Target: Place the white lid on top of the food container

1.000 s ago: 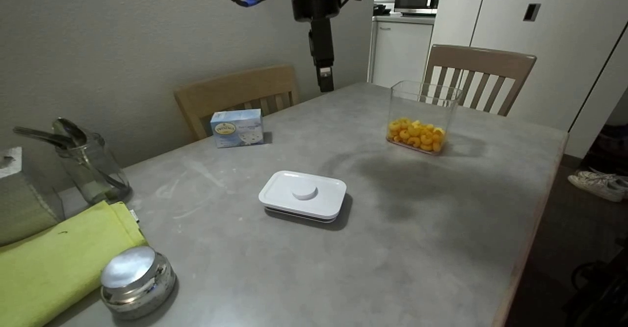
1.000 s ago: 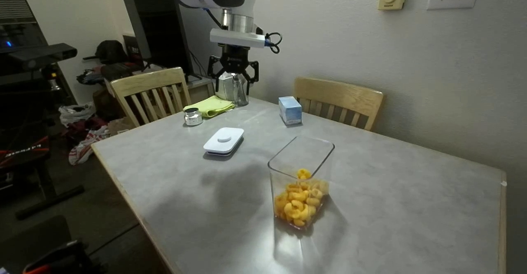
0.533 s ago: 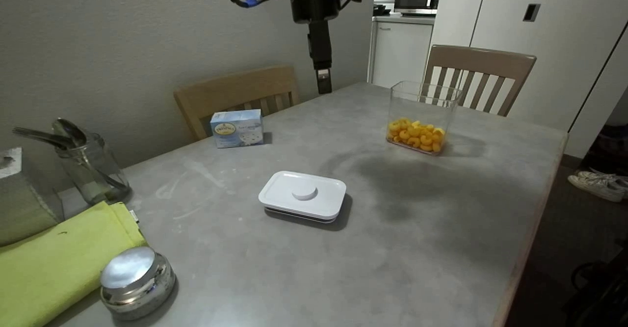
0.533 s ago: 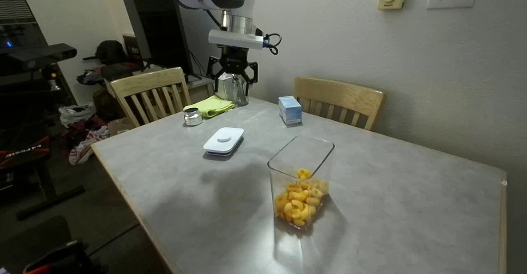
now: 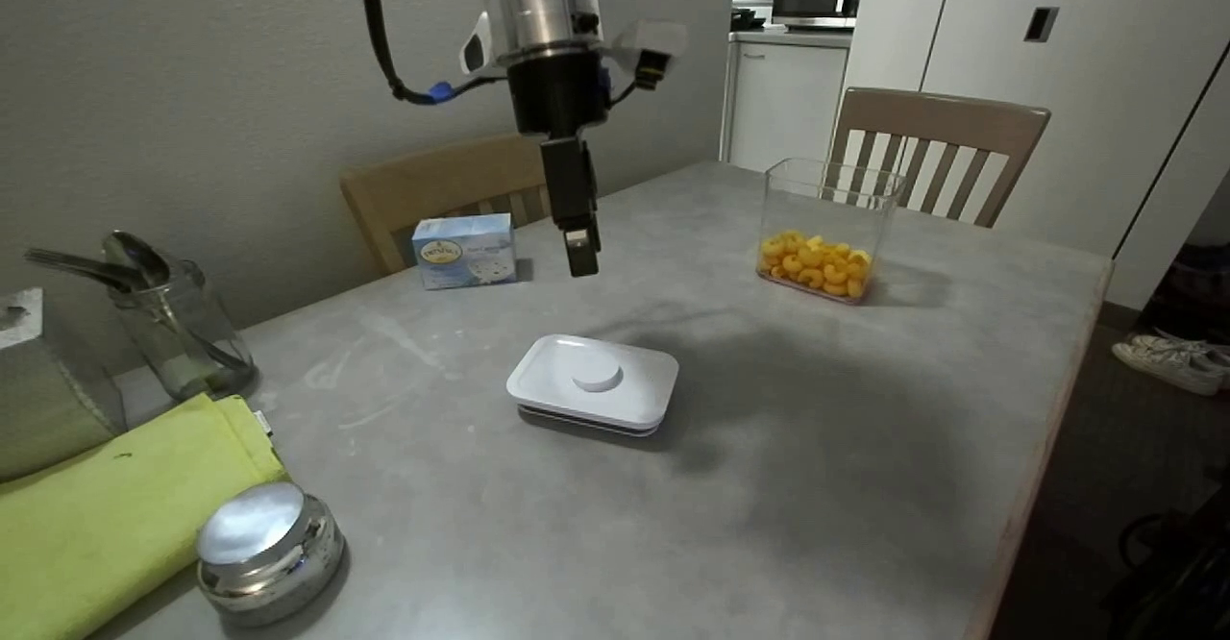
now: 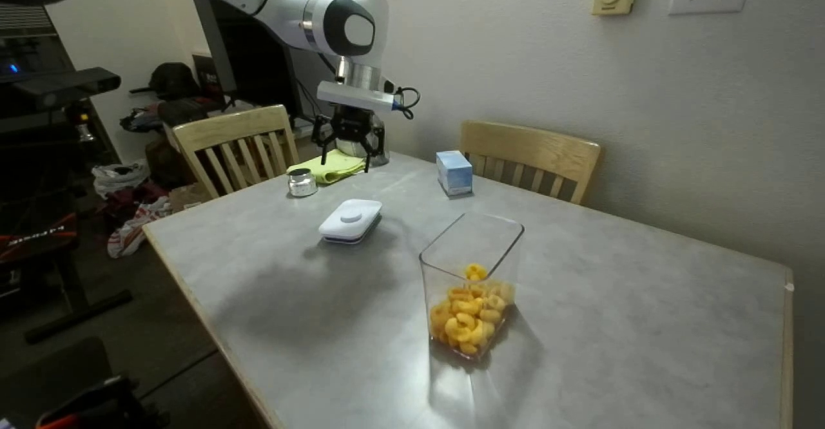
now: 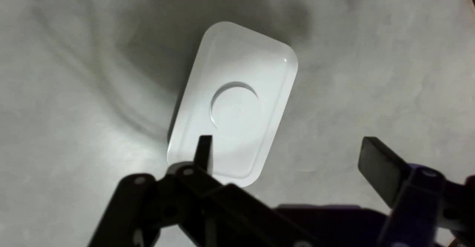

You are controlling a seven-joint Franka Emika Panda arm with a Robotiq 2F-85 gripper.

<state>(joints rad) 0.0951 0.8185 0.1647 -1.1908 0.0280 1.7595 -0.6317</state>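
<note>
The white lid (image 5: 538, 373) lies flat on the grey table with its round bump facing up; an exterior view also has this lid (image 6: 341, 225). The food container, a clear tub (image 6: 451, 272), stands upright and uncovered with yellow-orange pieces at its bottom. It sits apart from the lid in both exterior views. My gripper (image 6: 345, 163) hangs in the air above the table near the lid, touching nothing. In the wrist view the gripper (image 7: 288, 143) is wide open and empty. One of its fingers overlaps the near end of the lid (image 7: 237, 109), while the other is over bare table.
A blue-and-white box (image 5: 466, 252) stands by the wall-side edge. A shiny metal jar (image 5: 269, 549), a yellow-green cloth (image 5: 135, 505) and a glass jar with cutlery (image 5: 183, 332) occupy one end. Wooden chairs (image 6: 532, 158) stand against the table's sides.
Between half a second ago and now my gripper has come down and closer to the lid, still open. Its shadow has shifted on the table. Lid and container have not moved.
</note>
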